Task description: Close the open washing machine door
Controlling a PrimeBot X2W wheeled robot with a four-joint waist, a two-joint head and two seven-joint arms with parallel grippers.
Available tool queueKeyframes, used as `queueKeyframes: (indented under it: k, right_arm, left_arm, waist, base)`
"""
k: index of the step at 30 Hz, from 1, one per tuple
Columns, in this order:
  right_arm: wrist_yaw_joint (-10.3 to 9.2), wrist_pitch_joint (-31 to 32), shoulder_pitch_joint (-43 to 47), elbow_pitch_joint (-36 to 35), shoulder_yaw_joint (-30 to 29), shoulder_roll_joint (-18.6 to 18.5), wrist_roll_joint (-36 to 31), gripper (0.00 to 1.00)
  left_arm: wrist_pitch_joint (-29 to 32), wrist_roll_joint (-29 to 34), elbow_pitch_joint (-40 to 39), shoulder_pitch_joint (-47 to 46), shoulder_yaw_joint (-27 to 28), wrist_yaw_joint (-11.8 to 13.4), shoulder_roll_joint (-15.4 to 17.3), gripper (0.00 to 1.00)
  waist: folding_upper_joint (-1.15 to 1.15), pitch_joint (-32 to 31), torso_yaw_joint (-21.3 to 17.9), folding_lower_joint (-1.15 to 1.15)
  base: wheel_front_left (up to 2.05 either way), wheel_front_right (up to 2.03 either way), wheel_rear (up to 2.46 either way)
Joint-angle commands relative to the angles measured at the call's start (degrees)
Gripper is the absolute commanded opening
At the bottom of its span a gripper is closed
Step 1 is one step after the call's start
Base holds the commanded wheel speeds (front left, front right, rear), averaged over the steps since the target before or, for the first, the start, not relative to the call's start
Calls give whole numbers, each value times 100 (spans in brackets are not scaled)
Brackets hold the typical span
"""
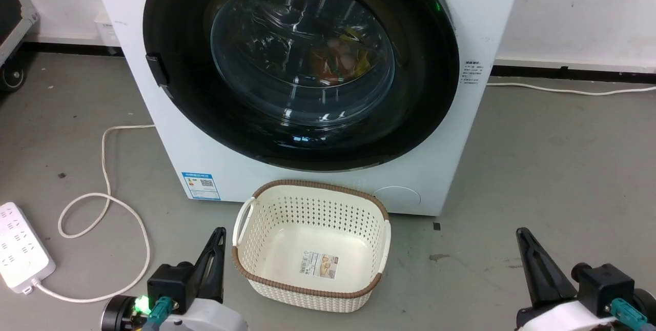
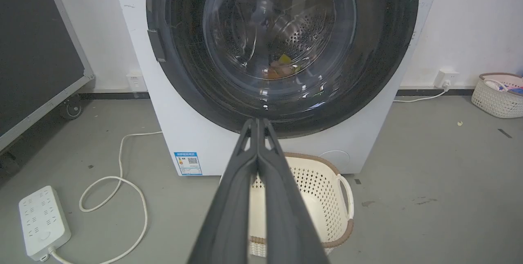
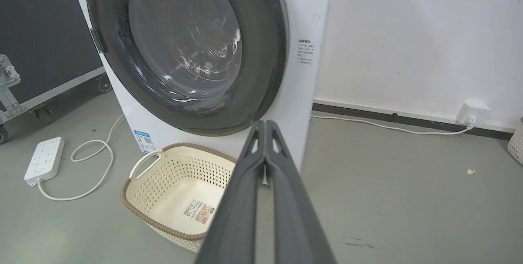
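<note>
The washing machine (image 1: pixel 179 157) is a big white front-loader straight ahead. The washing machine door (image 1: pixel 302 59), with its wide glossy black rim and clear glass bowl, lies flat against the machine's front; its latch tab (image 1: pixel 156 68) is on the left. Coloured laundry (image 1: pixel 343 62) shows through the glass. My left gripper (image 1: pixel 220 231) is low at the lower left, shut and holding nothing, well short of the door (image 2: pixel 282 31). At the lower right my right gripper (image 1: pixel 520 231) is likewise shut and holding nothing, its fingers pointing at the machine's right corner in the right wrist view (image 3: pixel 265 123).
A cream perforated basket (image 1: pixel 307 213) stands on the floor right before the machine, between my arms. A white power strip (image 1: pixel 20 249) and its looped cable (image 1: pixel 105 167) lie at the left. A black wheeled case (image 2: pixel 36 51) stands far left, a second basket (image 2: pixel 498 96) far right.
</note>
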Motion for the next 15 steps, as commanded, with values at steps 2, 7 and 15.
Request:
queueKeyframes:
  k: [2,7,15]
  right_arm:
    - [-2,48,-128,-15,18,18,-65,0]
    - [-2,106,-156,-15,36,19,-90,0]
    - [-2,201,-201,-17,66,21,-131,0]
  left_arm:
    - [43,54,-54,-70,39,43,-11,0]
    - [101,87,-87,-75,74,71,-17,0]
    - [195,139,-141,-82,130,118,-27,0]
  waist:
    - [0,5,-8,0]
    - [0,15,-26,0]
    - [0,32,-56,0]
  base:
    - [0,0,0]
    - [0,0,0]
    - [0,0,0]
